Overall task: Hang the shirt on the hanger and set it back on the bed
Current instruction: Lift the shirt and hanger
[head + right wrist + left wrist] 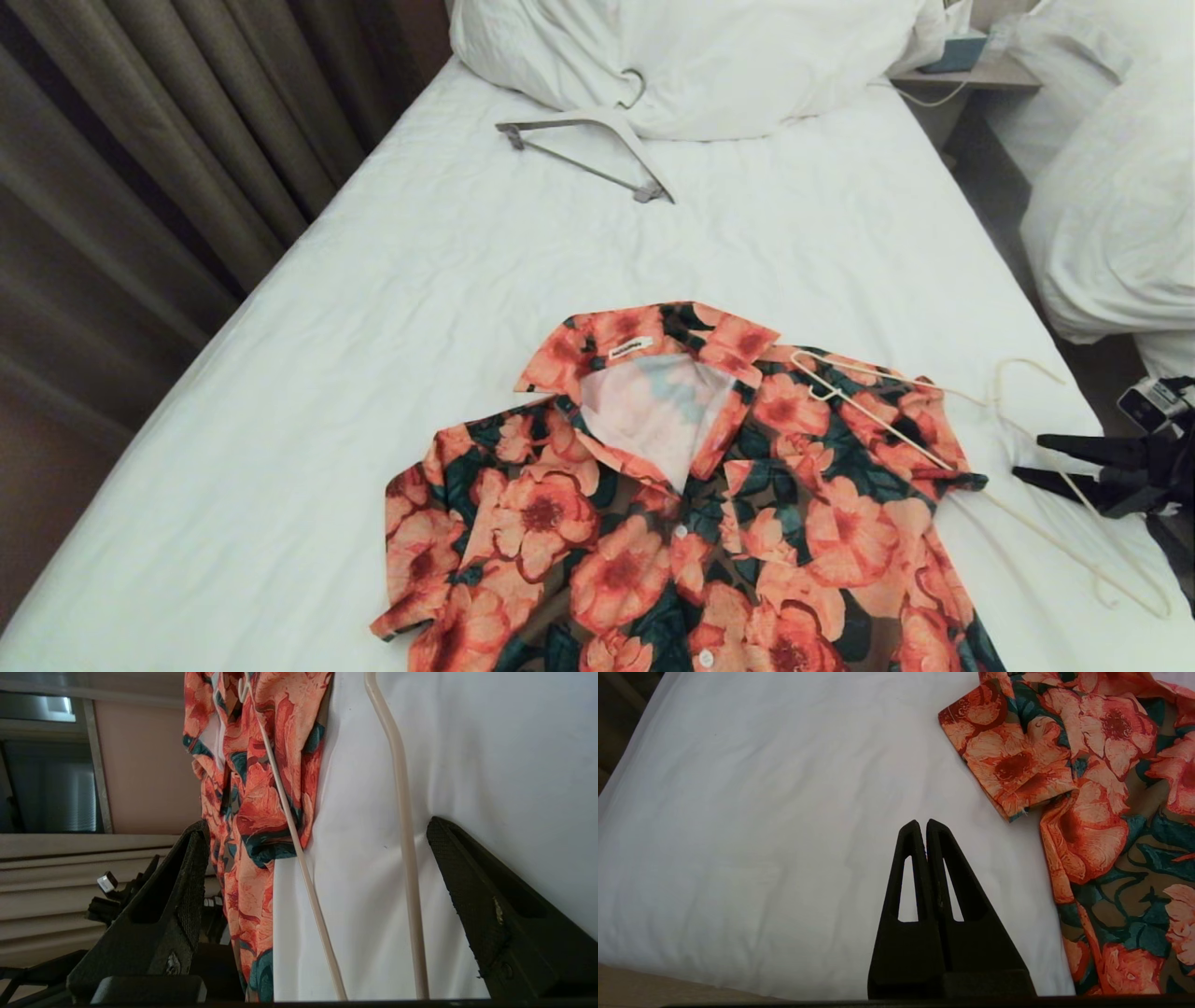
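— Where's the shirt (691,504)?
— Flat on the bed (373,308), collar toward the pillow (709,56), front up, partly unbuttoned so the pale inside shows.
— And the hanger (934,457)?
— The thin cream wire one lies across the shirt's right shoulder, its far end and hook out on the sheet near the bed's right edge. Nothing is threaded into the shirt.
— Anything else on the bed?
— A thicker white hanger (597,140) by the pillow.
— The arms?
— The right gripper (1036,457) sits low at the bed's right edge, turned sideways, jaws spread wide with the hanger's wires between them, gripping nothing. The left gripper (923,825) hangs over bare sheet beside a sleeve, fingers pressed together, empty.
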Tool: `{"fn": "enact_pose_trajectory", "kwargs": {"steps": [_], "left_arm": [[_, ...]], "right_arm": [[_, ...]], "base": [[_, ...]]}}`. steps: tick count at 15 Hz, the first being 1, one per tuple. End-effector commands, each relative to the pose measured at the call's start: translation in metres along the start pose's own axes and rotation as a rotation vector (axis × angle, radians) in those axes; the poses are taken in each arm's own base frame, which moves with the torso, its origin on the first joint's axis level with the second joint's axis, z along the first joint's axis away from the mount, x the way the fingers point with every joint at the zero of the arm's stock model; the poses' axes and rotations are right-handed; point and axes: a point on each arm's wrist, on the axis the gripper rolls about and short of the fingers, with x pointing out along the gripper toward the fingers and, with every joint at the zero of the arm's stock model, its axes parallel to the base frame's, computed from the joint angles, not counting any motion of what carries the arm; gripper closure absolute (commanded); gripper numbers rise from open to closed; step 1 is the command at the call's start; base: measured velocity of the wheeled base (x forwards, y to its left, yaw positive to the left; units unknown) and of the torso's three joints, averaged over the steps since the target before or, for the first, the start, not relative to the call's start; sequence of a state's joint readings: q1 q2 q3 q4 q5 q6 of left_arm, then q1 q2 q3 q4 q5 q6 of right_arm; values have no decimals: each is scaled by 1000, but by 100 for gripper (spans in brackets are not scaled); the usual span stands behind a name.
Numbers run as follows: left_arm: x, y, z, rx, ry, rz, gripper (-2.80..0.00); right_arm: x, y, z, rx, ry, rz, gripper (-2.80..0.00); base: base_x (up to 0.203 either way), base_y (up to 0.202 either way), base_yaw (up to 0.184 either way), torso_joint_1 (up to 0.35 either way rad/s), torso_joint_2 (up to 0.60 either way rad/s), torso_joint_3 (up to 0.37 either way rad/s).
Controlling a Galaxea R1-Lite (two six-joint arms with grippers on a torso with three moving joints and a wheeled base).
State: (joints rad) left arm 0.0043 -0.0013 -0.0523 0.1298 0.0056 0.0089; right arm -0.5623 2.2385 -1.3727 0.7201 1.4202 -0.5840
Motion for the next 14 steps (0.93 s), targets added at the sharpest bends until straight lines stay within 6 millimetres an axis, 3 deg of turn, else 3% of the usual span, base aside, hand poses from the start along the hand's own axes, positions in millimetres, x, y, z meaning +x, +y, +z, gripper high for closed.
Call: {"fn": "enact_pose_trajectory", "kwargs": {"steps": [1, 7, 8, 14], "left_arm": [[0, 0, 0, 0, 2, 1, 0], [0, 0, 0, 0, 2, 1, 0], [0, 0, 0, 0, 2, 1, 0], [0, 0, 0, 0, 2, 1, 0]], "right_arm": [[5, -3, 0, 2, 10, 12, -280], [20, -1, 2, -44, 40, 31, -280], [20, -1, 3, -58, 37, 31, 0], [22, 6, 8, -96, 41, 32, 0]], "base": [[0, 0, 0, 0, 0, 0], [0, 0, 0, 0, 0, 0], [0, 0, 0, 0, 0, 0], [0, 0, 0, 0, 0, 0]]}}
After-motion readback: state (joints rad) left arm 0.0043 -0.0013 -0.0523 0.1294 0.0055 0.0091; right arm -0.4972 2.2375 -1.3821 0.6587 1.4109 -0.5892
